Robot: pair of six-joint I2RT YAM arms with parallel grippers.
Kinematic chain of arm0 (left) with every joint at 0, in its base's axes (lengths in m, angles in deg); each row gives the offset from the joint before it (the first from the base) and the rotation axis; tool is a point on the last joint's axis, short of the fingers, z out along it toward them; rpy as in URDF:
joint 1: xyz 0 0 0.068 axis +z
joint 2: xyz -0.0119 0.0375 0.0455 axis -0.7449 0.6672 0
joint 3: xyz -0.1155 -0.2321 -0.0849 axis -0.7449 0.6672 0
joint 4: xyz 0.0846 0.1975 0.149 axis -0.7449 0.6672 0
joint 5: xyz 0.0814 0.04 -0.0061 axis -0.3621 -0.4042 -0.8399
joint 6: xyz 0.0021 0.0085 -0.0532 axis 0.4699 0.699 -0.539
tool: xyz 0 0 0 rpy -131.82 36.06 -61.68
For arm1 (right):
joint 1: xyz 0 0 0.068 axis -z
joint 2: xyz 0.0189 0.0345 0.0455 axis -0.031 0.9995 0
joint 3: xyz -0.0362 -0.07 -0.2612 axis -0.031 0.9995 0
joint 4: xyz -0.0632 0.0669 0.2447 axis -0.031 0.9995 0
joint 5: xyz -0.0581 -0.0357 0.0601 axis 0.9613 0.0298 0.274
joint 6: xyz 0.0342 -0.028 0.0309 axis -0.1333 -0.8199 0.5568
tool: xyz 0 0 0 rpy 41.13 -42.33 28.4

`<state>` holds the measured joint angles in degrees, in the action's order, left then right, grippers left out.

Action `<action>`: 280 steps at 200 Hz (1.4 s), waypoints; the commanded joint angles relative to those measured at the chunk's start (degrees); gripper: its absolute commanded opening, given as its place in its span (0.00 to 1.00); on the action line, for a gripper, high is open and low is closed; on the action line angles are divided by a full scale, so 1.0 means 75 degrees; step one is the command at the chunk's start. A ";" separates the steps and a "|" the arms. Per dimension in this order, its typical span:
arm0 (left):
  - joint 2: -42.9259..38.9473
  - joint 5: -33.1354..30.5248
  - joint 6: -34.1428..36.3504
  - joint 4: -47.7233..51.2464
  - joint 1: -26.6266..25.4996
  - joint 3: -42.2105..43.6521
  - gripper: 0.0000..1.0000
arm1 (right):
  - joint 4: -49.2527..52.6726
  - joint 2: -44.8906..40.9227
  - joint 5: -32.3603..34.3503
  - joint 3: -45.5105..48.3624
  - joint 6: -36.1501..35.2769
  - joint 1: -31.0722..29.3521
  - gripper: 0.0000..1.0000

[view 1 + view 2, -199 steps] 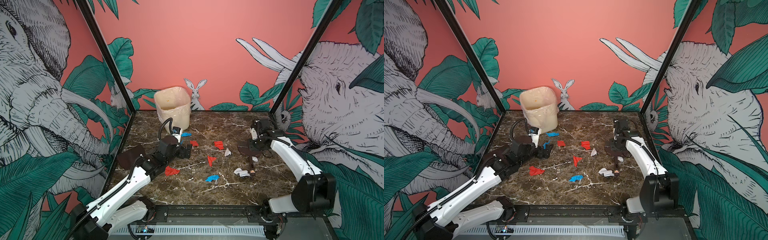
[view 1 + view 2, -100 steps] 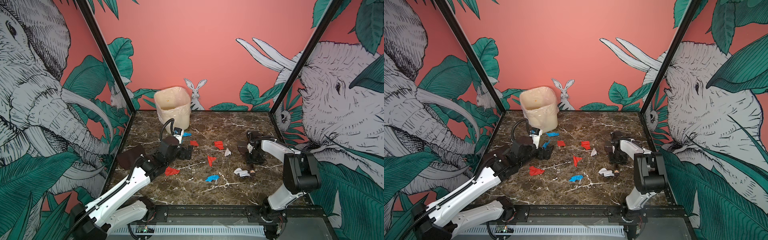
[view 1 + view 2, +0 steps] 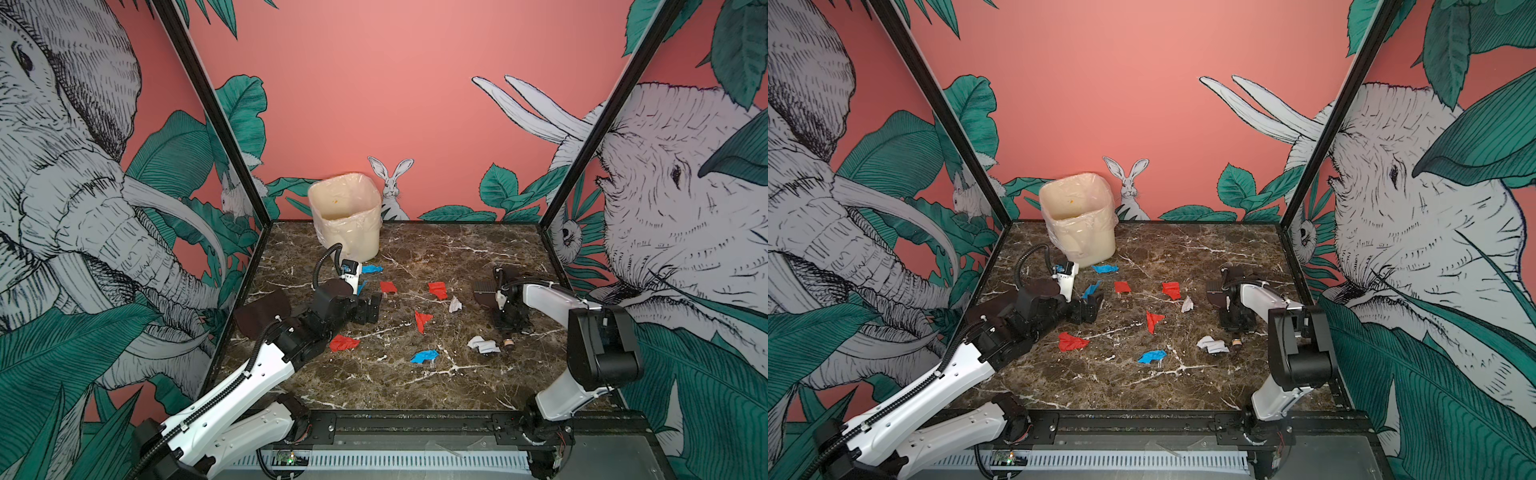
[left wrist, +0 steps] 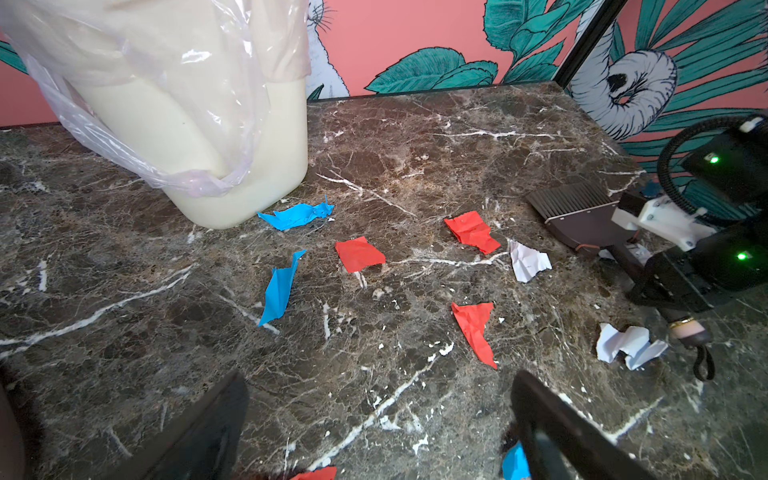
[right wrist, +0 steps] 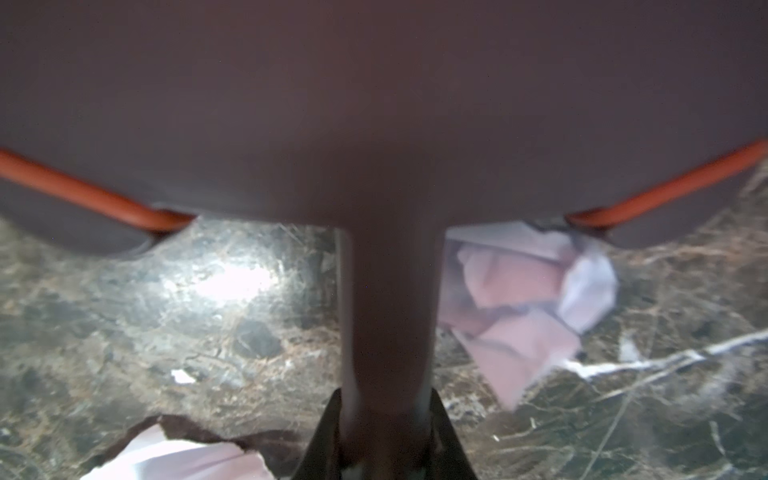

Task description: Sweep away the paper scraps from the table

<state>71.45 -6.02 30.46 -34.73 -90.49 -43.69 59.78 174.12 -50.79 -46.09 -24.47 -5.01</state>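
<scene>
Gripping brush [image 4: 577,216] handle, my right tool [image 3: 510,320] clamped shut; brush head low over counter [image 3: 415,395]. My left tool [image 3: 371,309] wide open, empty. Scraps [image 4: 359,254] strewn mid-counter, 9 o'clock from brush. Step, I judge: sweep not yet begun. Next: drag bristles across, herding scraps together.

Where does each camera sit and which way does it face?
Top views: high at the near edge, looking down over the table toward the bin; both arms show.
Left wrist: raised, facing bin and paper scraps; left gripper fingers open.
Right wrist: just above the table, looking along the brush; right gripper shut on it.
Shared: brush, in every view.
</scene>
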 commanded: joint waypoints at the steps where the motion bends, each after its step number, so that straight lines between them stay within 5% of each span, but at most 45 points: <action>1: -0.0031 -0.0061 -0.0229 0.0116 -0.0059 0.0068 1.00 | 0.0184 -0.0851 0.0298 -0.0248 -0.0009 -0.0014 0.00; 50: 0.0491 0.0646 -0.0488 -0.0447 -0.0100 -0.0164 1.00 | 0.0562 -0.2215 0.0116 -0.0922 0.0116 -0.0451 0.00; 91: 0.1081 0.1974 -0.1053 -0.1808 -0.0096 -0.0318 1.00 | 0.0438 -0.2769 -0.0172 -0.1490 0.0323 -0.1662 0.00; 136: 0.1545 0.3294 -0.1930 -0.3960 -0.0096 -0.0368 0.99 | 0.0044 -0.2643 -0.0276 -0.2183 0.0645 -0.3082 0.00; 200: 0.2207 0.4409 -0.3269 -0.5123 0.0244 -0.0984 0.93 | -0.0155 -0.2112 -0.0131 -0.3202 0.0718 -0.4405 0.00; 280: 0.2339 0.4727 -0.3206 -0.4268 0.0867 -0.1453 0.80 | 0.0226 -0.1769 0.0132 -0.3805 0.0384 -0.5134 0.00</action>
<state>89.70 27.79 7.49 -68.17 -85.01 -52.89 61.18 160.11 -51.66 -71.71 -20.20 -41.93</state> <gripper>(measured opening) 0.827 0.221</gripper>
